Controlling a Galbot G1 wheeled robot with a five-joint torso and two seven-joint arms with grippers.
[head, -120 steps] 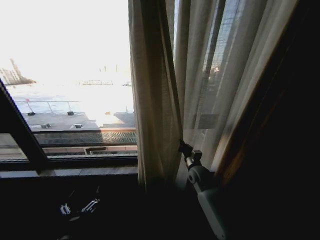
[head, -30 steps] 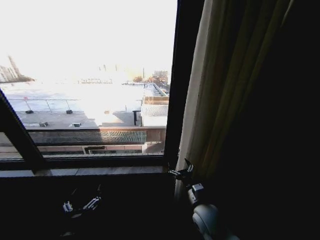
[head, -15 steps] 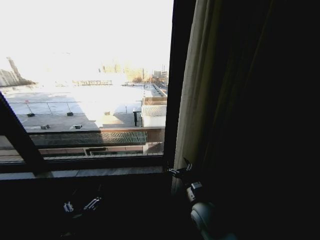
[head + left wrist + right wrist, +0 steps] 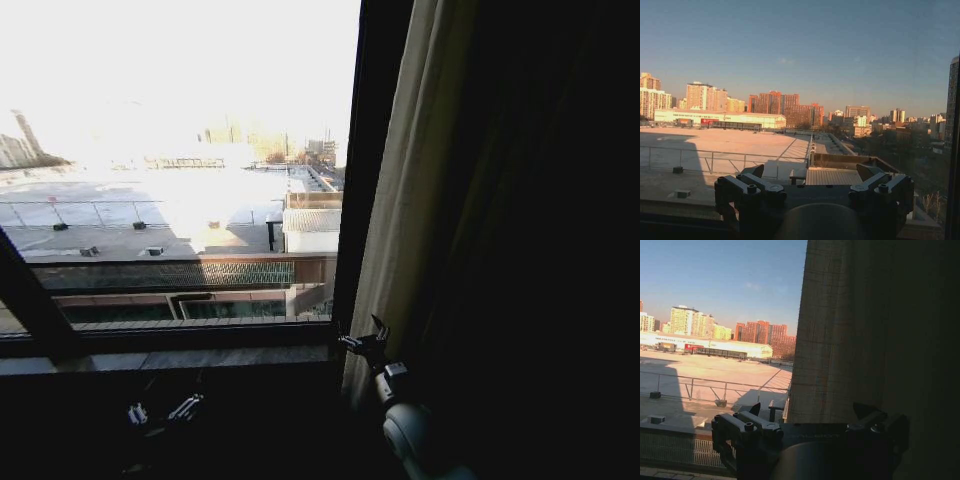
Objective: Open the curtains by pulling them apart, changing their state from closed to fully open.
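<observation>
Right end effector [image 4: 362, 340] agape beside curtains [image 4: 420, 200]

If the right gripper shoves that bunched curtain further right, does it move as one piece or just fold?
Probably folds: the curtain hangs in soft vertical pleats, so it looks floppy, not stiff. Its weave looks thin, so likely light. The open right gripper sits by its lower edge; a low push may swing the hem more than slide the top.

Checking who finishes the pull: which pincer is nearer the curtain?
Right. The right pincer sits open at the curtain edge; the left pincer hangs low under the window, well away.
</observation>
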